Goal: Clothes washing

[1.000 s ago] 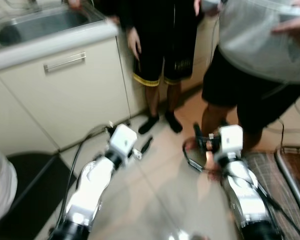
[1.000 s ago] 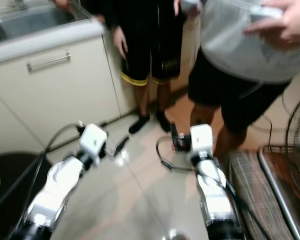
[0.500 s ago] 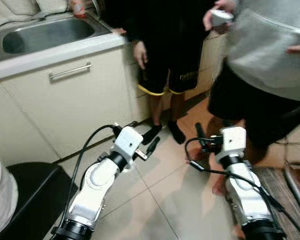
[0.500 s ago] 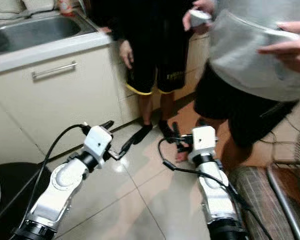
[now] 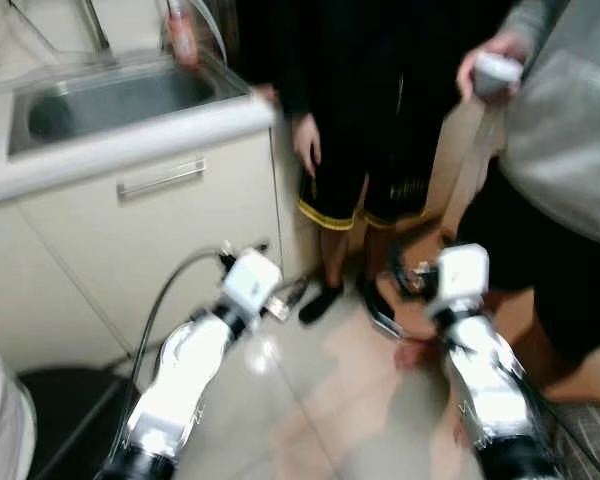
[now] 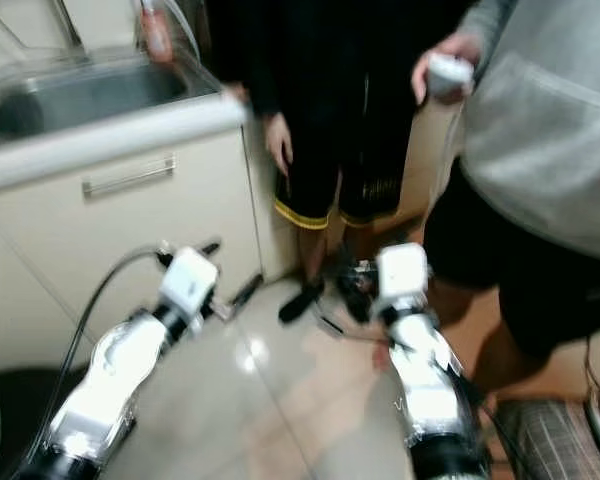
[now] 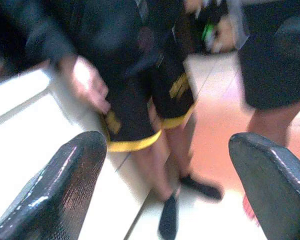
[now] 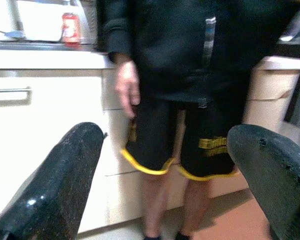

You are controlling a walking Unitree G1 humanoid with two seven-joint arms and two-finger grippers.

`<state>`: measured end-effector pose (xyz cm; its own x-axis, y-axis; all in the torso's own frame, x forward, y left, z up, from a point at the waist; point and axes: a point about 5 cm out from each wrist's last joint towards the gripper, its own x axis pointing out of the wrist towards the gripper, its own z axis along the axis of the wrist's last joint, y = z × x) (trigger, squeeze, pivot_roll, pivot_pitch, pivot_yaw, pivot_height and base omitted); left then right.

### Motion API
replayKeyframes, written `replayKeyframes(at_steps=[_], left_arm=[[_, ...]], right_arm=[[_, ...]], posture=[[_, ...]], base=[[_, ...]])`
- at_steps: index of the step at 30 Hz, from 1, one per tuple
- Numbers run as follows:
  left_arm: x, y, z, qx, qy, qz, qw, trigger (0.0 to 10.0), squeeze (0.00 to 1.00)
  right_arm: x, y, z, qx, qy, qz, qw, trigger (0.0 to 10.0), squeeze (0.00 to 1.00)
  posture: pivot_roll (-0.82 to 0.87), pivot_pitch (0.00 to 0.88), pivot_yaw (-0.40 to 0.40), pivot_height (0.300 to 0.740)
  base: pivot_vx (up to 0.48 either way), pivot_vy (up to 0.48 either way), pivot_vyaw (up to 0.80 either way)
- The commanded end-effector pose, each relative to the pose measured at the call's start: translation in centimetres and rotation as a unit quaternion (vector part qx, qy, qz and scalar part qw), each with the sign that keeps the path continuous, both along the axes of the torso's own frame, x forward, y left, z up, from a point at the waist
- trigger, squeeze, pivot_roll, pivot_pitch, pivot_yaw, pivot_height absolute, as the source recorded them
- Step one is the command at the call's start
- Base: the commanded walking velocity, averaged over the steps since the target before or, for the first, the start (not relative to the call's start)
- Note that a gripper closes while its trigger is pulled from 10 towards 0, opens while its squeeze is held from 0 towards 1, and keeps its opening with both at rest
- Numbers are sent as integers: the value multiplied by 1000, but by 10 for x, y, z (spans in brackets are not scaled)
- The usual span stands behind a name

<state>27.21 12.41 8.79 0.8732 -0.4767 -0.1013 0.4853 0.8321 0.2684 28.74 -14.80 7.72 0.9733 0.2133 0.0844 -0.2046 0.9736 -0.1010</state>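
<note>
Both arms are raised low in the frame, nothing held. The left gripper (image 7: 165,165) has its jaws spread wide with only air between, and the right gripper (image 8: 165,165) likewise has its jaws spread and empty. In the head views the left gripper sits at centre-left and the right gripper at centre-right, above the tiled floor (image 5: 320,400).

No clothes to wash and no washing machine can be made out; judging from this, the task's things lie elsewhere and the robot is in transit.

2 people stand close ahead. The person in black shorts (image 5: 355,150) is at upper centre, right beside the cabinet (image 5: 150,230) under the sink (image 5: 110,100). The person in a grey top (image 6: 550,140) is at upper right, holding a small white object (image 6: 445,70), too blurred to identify. A red bottle (image 8: 70,27) stands on the surface by the sink.

Risks, as judgement:
- Both grippers point at leg height toward the people; a step forward could poke a shin or foot.
- The socked foot (image 5: 320,300) sits just beside the left gripper's tip in the head view, so there is a chance of treading on it or clipping it.
- The cabinet is near the left arm; a turn to the left could knock the door or handle (image 5: 160,180).
- Loose black cables (image 5: 165,300) loop off both wrists and could snag.
- The frames are blurred, so the camera is likely moving and depth judgement is poor.
- A metal-framed seat with a striped cover (image 6: 540,435) at lower right may catch a foot.
</note>
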Motion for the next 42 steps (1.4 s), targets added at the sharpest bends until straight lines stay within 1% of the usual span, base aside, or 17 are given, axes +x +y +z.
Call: replayKeyframes(at_steps=[1,2,3,6,7,9,11,12,13,16,18,26,31,34,36,39,42], left_arm=[[3,-2,-2,-9,15,7,1000,10000,0],[1,5,-6,-22,28,22,999,10000,0],[-4,20,-14,-40,45,52,997,10000,0],[-8,28,-19,-53,55,74,994,10000,0],[-20,52,-35,-95,88,165,978,10000,0],[-35,67,-52,-121,121,227,959,10000,0],[-50,71,-65,-135,149,250,947,10000,0],[-56,70,-69,-134,159,251,945,10000,0],[-64,66,-73,-123,164,242,948,10000,0],[-67,63,-74,-118,161,230,952,10000,0],[-73,49,-74,-107,147,203,962,10000,0],[-66,34,-65,-91,100,178,975,10000,0],[-63,27,-65,-85,92,167,978,10000,0],[-65,19,-66,-78,87,152,981,10000,0],[-64,21,-66,-77,86,151,982,10000,0],[-54,37,-57,-71,75,152,983,10000,0],[-52,38,-55,-62,69,145,985,10000,0]], right_arm=[[-1,-15,-2,-7,4,-16,1000,10000,0],[-1,-17,-1,-7,1,-18,1000,10000,0],[-2,-20,-2,-6,0,-23,1000,10000,0],[-4,-24,-4,-7,2,-28,1000,10000,0],[-12,-39,-16,-5,17,-53,998,10000,0],[-23,-50,-28,-1,38,-74,997,10000,0],[-34,-58,-39,-2,60,-86,994,10000,0],[-39,-60,-45,-5,71,-90,993,10000,0],[-46,-62,-52,-9,85,-92,992,10000,0],[-47,-62,-53,-7,87,-91,992,10000,0],[-46,-57,-53,-9,82,-78,994,10000,0],[-31,-47,-37,-11,43,-68,997,10000,0],[-27,-46,-37,-16,48,-66,997,10000,0],[-22,-44,-35,-7,46,-65,997,10000,0],[-22,-44,-35,-7,46,-65,997,10000,0],[-20,-44,-36,-7,48,-64,997,10000,0],[-19,-44,-36,-9,51,-65,997,10000,0]], posture=[[-132,0,64,740],[-132,0,64,740],[-137,0,65,740],[-138,0,64,740],[-135,0,67,740],[-133,0,66,740],[-132,0,64,740],[-128,0,61,740],[-127,0,61,740],[-126,0,60,740],[-126,0,59,740],[-123,0,57,740],[-123,0,57,740],[-123,0,56,740],[-122,0,56,740],[-119,0,55,740],[-118,0,54,740]], base=[[0,0,-731],[0,0,-731],[0,0,-738],[0,0,-738],[0,0,-738],[0,0,-738],[0,0,-741],[0,0,-744],[0,0,-744],[0,0,-744],[0,0,-703],[0,0,-142],[0,0,0],[0,0,-800],[0,0,-800],[0,0,-800],[0,0,-800]])
